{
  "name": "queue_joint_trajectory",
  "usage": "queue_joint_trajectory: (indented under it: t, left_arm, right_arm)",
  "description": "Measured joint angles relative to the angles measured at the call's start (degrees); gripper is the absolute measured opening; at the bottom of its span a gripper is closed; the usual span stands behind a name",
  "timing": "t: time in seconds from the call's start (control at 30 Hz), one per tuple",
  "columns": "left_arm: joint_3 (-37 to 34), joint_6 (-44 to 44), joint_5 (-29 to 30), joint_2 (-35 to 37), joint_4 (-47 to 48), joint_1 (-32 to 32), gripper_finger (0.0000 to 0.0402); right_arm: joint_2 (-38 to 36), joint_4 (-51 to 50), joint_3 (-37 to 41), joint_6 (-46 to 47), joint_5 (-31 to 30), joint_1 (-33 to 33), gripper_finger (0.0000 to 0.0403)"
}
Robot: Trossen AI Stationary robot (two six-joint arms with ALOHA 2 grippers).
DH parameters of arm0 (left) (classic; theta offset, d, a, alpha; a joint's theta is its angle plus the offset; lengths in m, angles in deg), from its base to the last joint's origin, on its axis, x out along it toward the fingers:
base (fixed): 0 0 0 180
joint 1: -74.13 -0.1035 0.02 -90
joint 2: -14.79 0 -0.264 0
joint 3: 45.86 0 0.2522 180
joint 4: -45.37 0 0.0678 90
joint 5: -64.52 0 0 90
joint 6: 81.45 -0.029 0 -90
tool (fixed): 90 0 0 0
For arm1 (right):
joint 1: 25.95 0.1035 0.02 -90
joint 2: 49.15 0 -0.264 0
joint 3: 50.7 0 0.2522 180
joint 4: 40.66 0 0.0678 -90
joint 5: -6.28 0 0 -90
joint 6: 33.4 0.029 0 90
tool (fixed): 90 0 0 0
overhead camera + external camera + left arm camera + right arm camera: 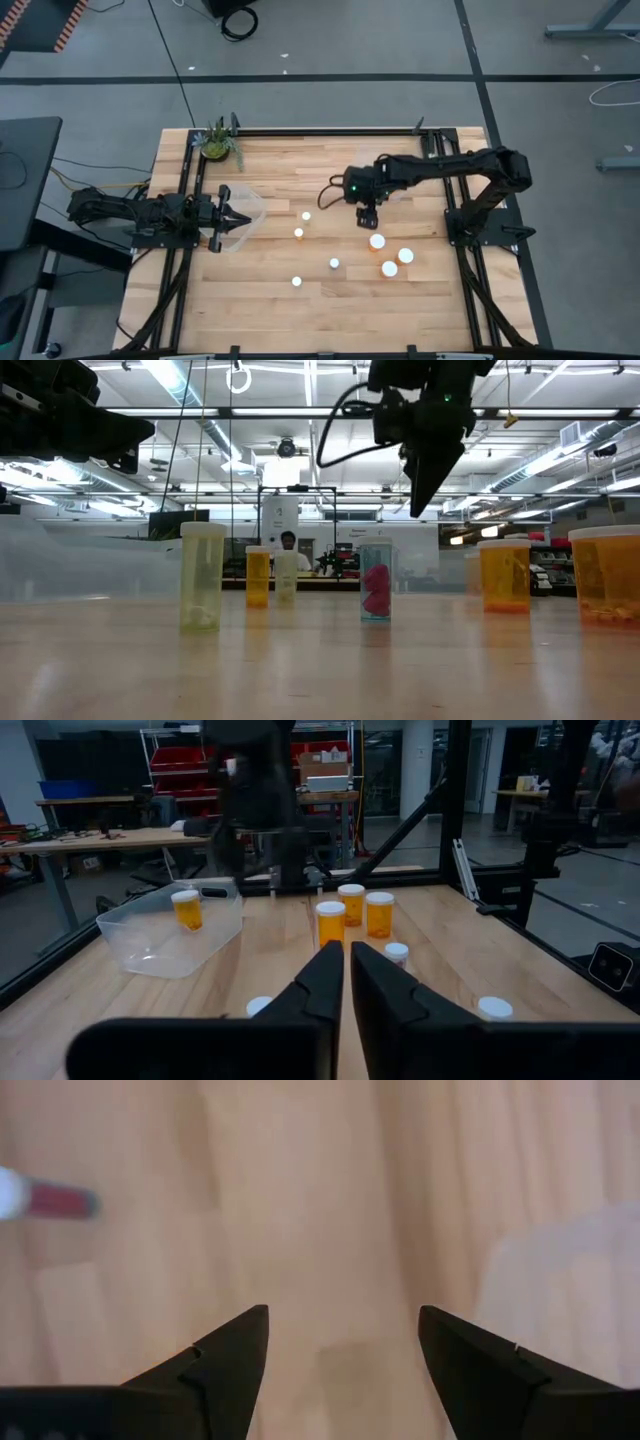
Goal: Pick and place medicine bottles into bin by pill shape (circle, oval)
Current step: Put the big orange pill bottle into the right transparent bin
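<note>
Nearest in the low view, a pale yellow-bodied bottle (pixel 202 576) is seen upright on the wooden table (pixel 330 305), with a clear bottle of pink pills (pixel 376 580) standing a little farther back and to the right. At the right edge of that view, two orange bottles (pixel 506 574) are seen upright side by side, the nearer one cut off by the frame. Deeper in, a small orange bottle (pixel 258 575) and a pale one (pixel 286 577) are lined up close together.

Above them the right gripper (pixel 367 216) is held in the air over the table's middle, jaws spread wide apart and empty, as shown plainly in the right wrist view (pixel 343 1342); bare wood lies beneath it, and the pink-pill bottle (pixel 45 1199) is caught off to one side.

From above, white caps are counted across the table: a cluster of three larger bottles (pixel 389 257) just beside the right gripper, smaller ones (pixel 299 233) scattered toward the middle.

Over at the left edge, the left gripper (pixel 232 217) is parked with its jaws drawn together, empty, above a clear bin (pixel 250 205). In the left wrist view a second clear bin (pixel 165 928) is shown across the table, with one orange bottle (pixel 186 909) already standing inside it. A potted plant (pixel 218 141) sits at the far corner.

Beyond the table, a person (pixel 289 544) is glimpsed in the room.
</note>
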Motion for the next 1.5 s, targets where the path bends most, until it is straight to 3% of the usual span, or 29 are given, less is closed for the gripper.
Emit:
queue_joint_trajectory:
  t: [0.63, 1.0, 1.5]
  left_arm:
    - [0.0, 0.0, 0.0, 0.0, 0.0, 0.0, 0.0033]
    - [0.0, 0.0, 0.0, 0.0, 0.0, 0.0, 0.0028]
    - [0.0, 0.0, 0.0, 0.0, 0.0, 0.0, 0.0036]
  right_arm:
    - [0.0, 5.6, 5.9, 7.9, -2.2, 14.8, 0.0267]
    - [0.0, 5.5, 6.4, 9.9, -2.4, 15.4, 0.0314]
    - [0.0, 10.3, 14.9, 13.0, -2.4, 15.4, 0.0305]
